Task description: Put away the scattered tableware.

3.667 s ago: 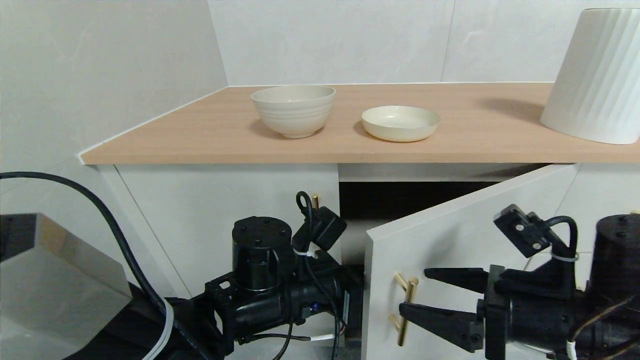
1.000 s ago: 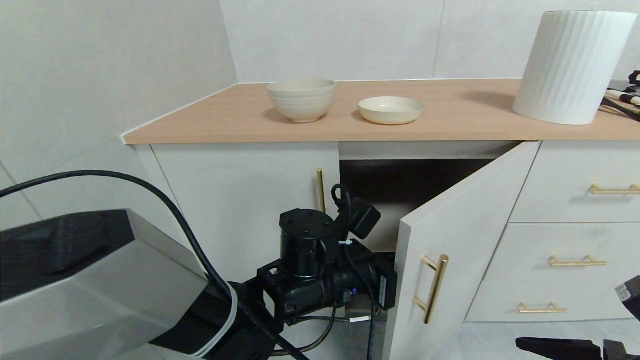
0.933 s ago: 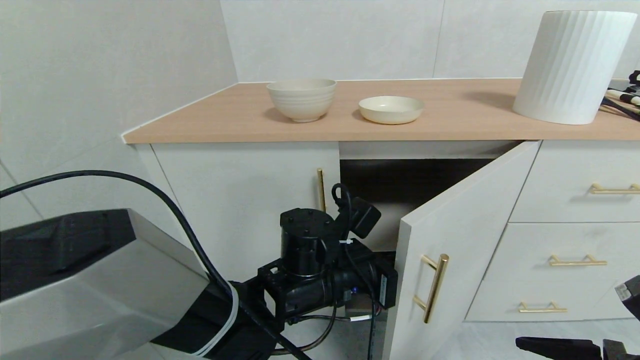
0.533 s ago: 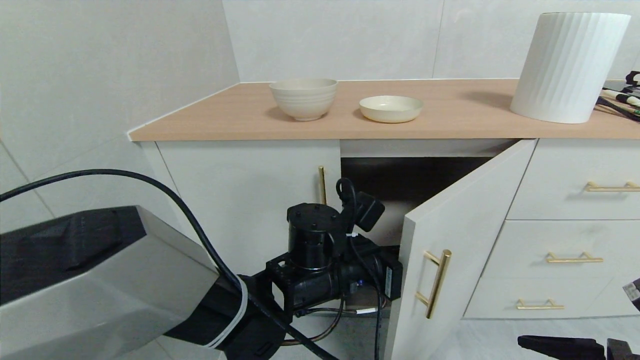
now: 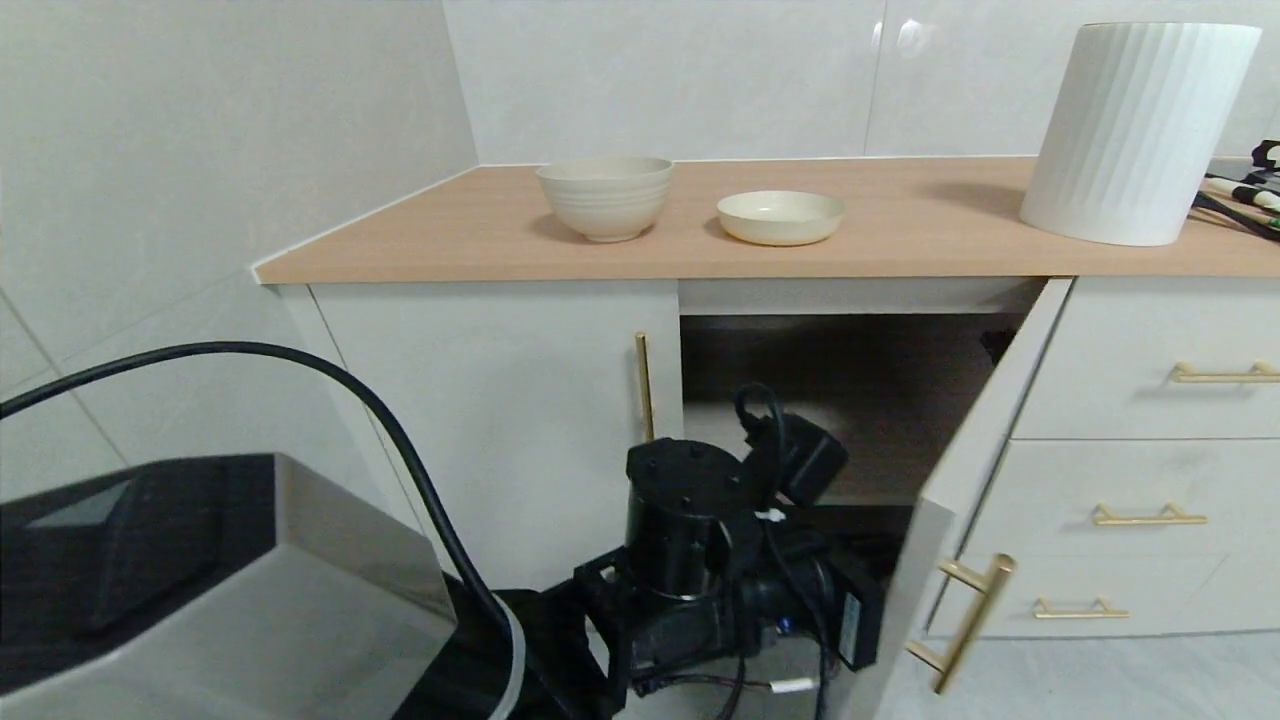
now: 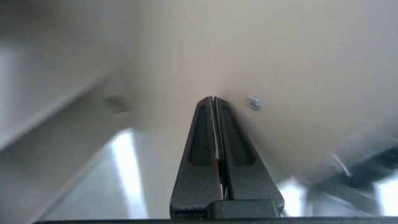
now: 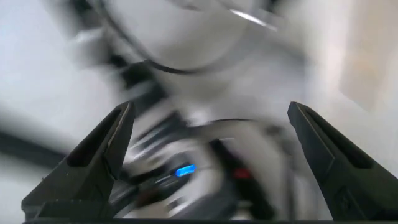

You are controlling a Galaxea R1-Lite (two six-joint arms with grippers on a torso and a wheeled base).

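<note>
Here, a ribbed cream bowl (image 5: pixel 603 197) and a shallow cream dish (image 5: pixel 780 217) sit on the wooden countertop (image 5: pixel 930 240), toward its left end. They are near each other but not touching, with the bowl on the left. A tall white fluted container (image 5: pixel 1140 130) stands well to their right on the same top.

Below the dish, a cabinet door (image 5: pixel 985 430) stands swung wide open, with a brass handle (image 5: pixel 965 625) near its free edge. Behind it lies a dim compartment (image 5: pixel 850 390). Drawers (image 5: pixel 1150 480) with brass pulls fill the cabinet front to the right.

The left arm (image 5: pixel 690 540) sits low in front of the opening, just left of the door. The left gripper (image 6: pixel 213 102) has its fingers nearly closed, and its tips point at a pale flat surface. The right gripper (image 7: pixel 210 118) has its fingers spread wide and holds nothing. What lies beyond it is too blurred to tell.
</note>
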